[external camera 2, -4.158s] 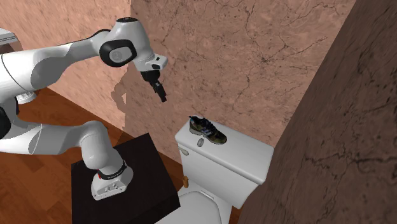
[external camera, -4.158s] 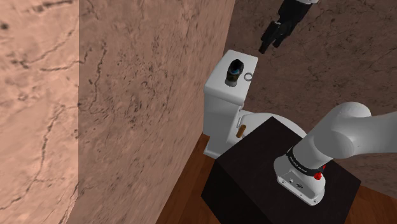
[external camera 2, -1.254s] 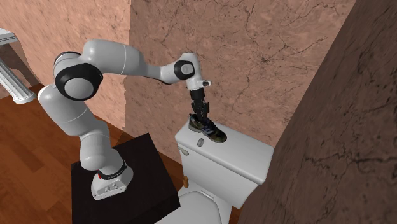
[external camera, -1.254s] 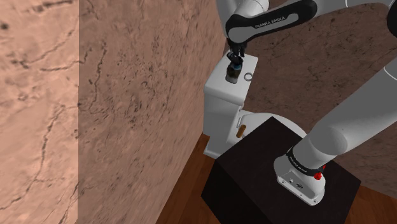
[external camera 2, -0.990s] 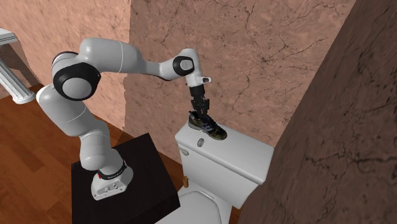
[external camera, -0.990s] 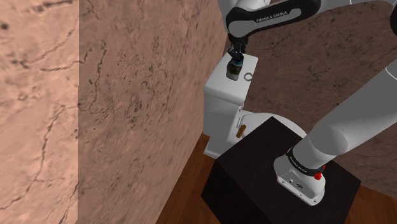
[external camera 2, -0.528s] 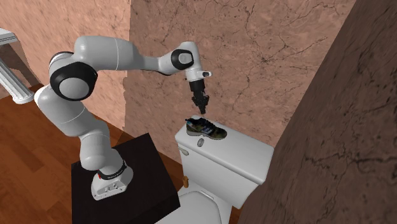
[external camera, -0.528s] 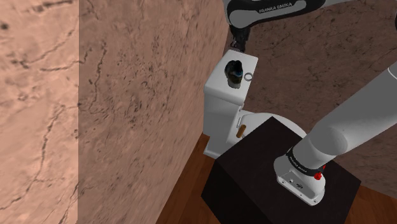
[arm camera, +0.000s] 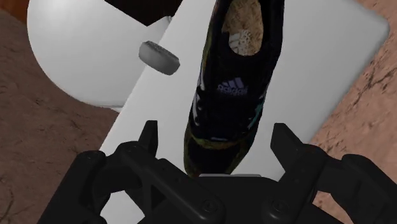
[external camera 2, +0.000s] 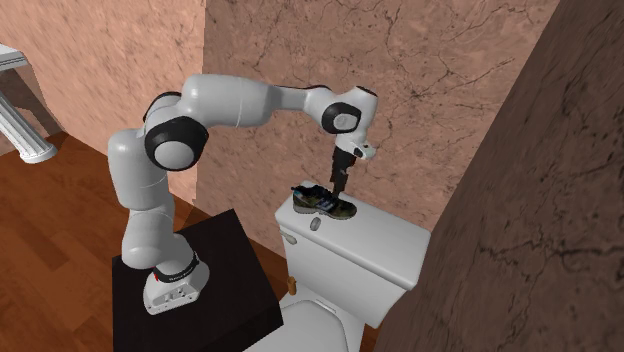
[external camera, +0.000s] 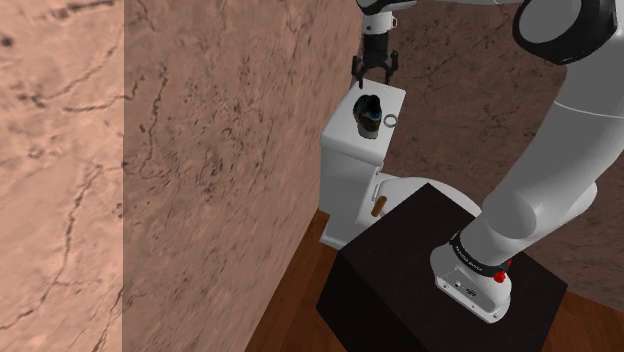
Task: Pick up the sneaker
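Observation:
A dark sneaker (external camera: 369,112) with green patches lies flat on the white toilet tank lid (external camera: 392,97). In the second exterior view the sneaker (external camera 2: 323,203) has its heel toward that view's left. My gripper (external camera: 374,70) hangs just above it, open, and points down. From the wrist, the sneaker (arm camera: 232,83) runs lengthwise away from the gripper (arm camera: 216,137), its toe end between the spread fingers (arm camera: 150,135) without touching them. In the second exterior view the gripper (external camera 2: 339,184) stands over the shoe's toe half.
A round flush button (arm camera: 159,57) sits on the tank lid (arm camera: 318,57) beside the shoe. Reddish stone walls (external camera: 200,150) close in on the tank from behind and from the side. The toilet seat (arm camera: 83,44) and the black stand (external camera: 440,270) lie below.
One second ago the gripper had the sneaker's heel tipped up; the shoe then dropped flat. The arm has since swung round to the toe end and the fingers have opened.

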You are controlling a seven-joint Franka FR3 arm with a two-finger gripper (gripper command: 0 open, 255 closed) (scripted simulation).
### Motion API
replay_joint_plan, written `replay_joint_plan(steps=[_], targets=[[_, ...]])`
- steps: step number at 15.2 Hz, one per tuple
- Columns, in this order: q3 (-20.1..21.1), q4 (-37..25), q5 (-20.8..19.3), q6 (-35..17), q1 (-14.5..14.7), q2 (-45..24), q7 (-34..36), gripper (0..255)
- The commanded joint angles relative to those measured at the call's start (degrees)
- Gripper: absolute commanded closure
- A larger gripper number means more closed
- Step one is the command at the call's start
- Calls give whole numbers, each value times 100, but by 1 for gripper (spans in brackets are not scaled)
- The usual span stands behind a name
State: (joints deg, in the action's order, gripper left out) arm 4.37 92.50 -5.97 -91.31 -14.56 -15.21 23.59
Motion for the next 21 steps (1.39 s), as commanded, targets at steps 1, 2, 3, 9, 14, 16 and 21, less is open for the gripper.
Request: replay_joint_plan(steps=[1, 2, 3, 9, 14, 16, 21], targets=[[-189, -302, 1048, 48, -344, -428, 669, 0], [-185, -304, 1080, 44, -365, -439, 693, 0], [-182, -246, 1079, -27, -367, -452, 688, 0], [-183, 96, 1078, -483, -363, -568, 653, 0], [-180, 99, 1079, -493, -358, -574, 660, 255], [-181, 91, 1079, -487, -359, -577, 659, 255], [-183, 96, 1078, -483, -363, -568, 653, 255]])
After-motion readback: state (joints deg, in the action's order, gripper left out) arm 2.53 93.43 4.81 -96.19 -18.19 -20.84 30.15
